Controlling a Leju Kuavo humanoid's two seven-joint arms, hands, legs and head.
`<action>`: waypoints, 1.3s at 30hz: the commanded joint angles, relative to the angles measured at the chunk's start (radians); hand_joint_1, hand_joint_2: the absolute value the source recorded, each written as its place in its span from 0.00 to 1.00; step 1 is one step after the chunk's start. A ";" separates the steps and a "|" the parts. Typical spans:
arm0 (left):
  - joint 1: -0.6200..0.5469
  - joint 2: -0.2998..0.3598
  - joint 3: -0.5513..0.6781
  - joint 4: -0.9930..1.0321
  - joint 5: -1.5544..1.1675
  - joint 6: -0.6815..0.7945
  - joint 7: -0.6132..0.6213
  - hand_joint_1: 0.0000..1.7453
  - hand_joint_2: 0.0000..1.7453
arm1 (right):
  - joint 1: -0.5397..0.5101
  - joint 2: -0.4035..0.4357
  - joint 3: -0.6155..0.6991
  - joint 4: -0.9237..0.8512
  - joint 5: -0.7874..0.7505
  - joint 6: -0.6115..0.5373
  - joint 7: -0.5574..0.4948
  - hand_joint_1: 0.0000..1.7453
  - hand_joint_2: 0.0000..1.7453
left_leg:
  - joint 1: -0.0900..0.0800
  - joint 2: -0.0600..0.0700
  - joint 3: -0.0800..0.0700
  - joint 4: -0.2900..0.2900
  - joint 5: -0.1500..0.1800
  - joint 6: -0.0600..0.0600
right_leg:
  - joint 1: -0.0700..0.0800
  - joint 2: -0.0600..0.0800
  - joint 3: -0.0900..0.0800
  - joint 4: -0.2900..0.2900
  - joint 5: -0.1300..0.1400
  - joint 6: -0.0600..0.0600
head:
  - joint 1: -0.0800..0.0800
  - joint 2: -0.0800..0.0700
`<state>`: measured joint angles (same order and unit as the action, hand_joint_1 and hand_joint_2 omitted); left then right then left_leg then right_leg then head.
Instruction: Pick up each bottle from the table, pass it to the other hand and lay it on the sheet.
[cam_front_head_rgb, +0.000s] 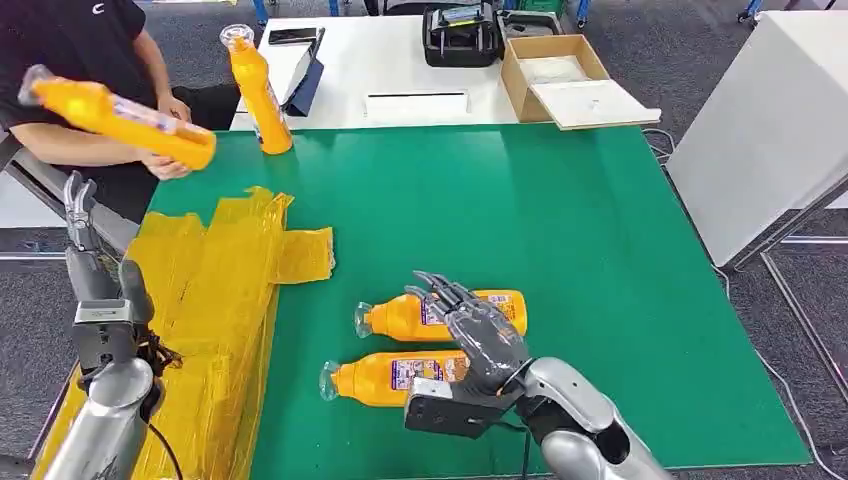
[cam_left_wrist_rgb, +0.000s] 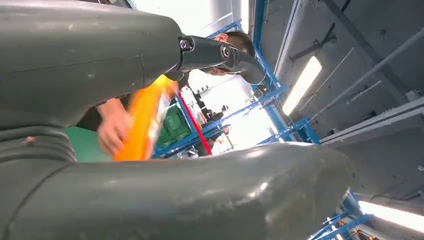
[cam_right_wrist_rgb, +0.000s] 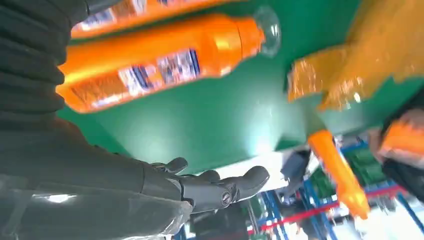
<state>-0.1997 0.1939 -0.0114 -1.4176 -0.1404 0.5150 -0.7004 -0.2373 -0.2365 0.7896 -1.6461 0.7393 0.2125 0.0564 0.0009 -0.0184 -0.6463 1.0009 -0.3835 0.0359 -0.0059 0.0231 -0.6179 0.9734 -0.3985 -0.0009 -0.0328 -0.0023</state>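
Two orange plastic bottles with clear caps lie side by side at six o'clock on the green worktop (cam_front_head_rgb: 600, 250), caps toward the crinkled yellow sheet (cam_front_head_rgb: 215, 300) at nine o'clock, handy for grasping. The right hand (cam_front_head_rgb: 478, 325) hovers over the farther bottle (cam_front_head_rgb: 400, 318) and nearer bottle (cam_front_head_rgb: 385, 378), fingers spread, holding nothing. The left hand (cam_front_head_rgb: 78, 215) waits raised by the sheet, fingers apart, probably to receive.

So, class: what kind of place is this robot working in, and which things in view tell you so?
Probably a robotics lab or test workshop: a green mat covers the work table, an equipment case and an open cardboard box sit on a white table, and blue metal frames stand under strip lights.
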 joint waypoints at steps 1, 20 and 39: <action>-0.046 -0.052 0.019 0.088 0.008 0.014 0.002 0.00 0.00 | -0.041 0.009 0.114 0.167 0.007 0.023 0.006 0.00 1.00 | 0.000 0.000 0.004 -0.001 0.000 -0.002 | 0.000 -0.002 0.005 -0.002 0.000 0.000 | 0.000 0.000; -0.096 -0.048 -0.009 0.124 0.049 0.031 0.002 0.00 0.00 | 0.055 0.005 0.062 0.292 0.103 0.025 0.131 0.00 1.00 | 0.000 -0.003 0.006 -0.001 -0.001 -0.002 | 0.000 -0.006 0.007 -0.002 -0.002 0.000 | 0.000 0.000; -0.105 -0.044 0.001 0.113 0.070 0.013 0.005 0.00 0.00 | 0.140 -0.039 0.034 0.229 0.177 0.105 0.143 0.12 1.00 | 0.000 -0.002 0.006 0.000 -0.001 -0.002 | 0.000 -0.006 0.007 -0.001 -0.002 0.000 | 0.000 0.000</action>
<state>-0.2641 0.1667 -0.0153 -1.3657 -0.0828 0.5405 -0.7004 -0.1420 -0.2453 0.8293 -1.4275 0.9041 0.2793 0.2071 0.0007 -0.0171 -0.6446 1.0011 -0.3834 0.0359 -0.0060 0.0233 -0.6168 0.9732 -0.3984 -0.0008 -0.0328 -0.0023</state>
